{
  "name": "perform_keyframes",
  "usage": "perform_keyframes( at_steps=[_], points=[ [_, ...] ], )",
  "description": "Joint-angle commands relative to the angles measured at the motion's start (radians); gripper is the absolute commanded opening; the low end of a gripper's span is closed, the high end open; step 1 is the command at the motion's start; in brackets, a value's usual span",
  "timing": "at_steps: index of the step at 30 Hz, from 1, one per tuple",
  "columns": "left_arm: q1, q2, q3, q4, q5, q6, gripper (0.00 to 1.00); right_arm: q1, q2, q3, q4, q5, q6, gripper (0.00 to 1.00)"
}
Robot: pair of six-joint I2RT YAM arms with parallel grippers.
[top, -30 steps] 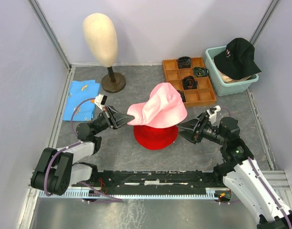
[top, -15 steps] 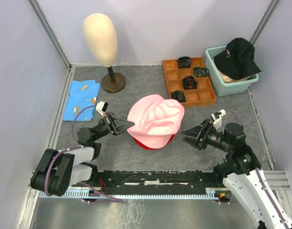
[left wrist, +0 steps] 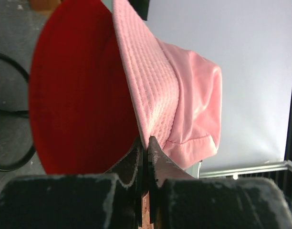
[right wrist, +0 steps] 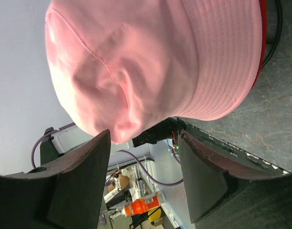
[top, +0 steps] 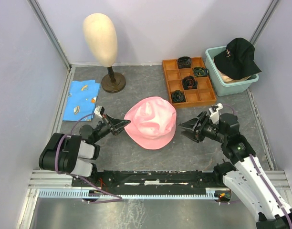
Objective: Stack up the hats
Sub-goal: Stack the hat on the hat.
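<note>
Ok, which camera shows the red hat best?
Left wrist: the red hat fills its left half, beside the pink hat. Right wrist catches only a red sliver at the brim; top external shows none, since the pink hat covers it.

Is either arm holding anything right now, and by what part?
The left gripper is shut on the pink bucket hat, pinching the edge of its brim. The right gripper is open beside the hat, holding nothing.
</note>
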Motion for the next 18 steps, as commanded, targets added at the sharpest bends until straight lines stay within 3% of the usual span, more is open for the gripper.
perform_keyframes(
  at_steps=[1, 18],
  points=[
    [0.020, 0.084, 0.033, 0.185, -0.046, -0.007, 0.03, -0.044, 0.012, 0.056, 0.068, -0.022, -0.034, 0.66],
    [0.026, 0.325, 0.056, 0.084, 0.033, 0.084, 0.03, -0.228, 0.249, 0.125, 0.186, -0.150, -0.099, 0.66]
  ],
)
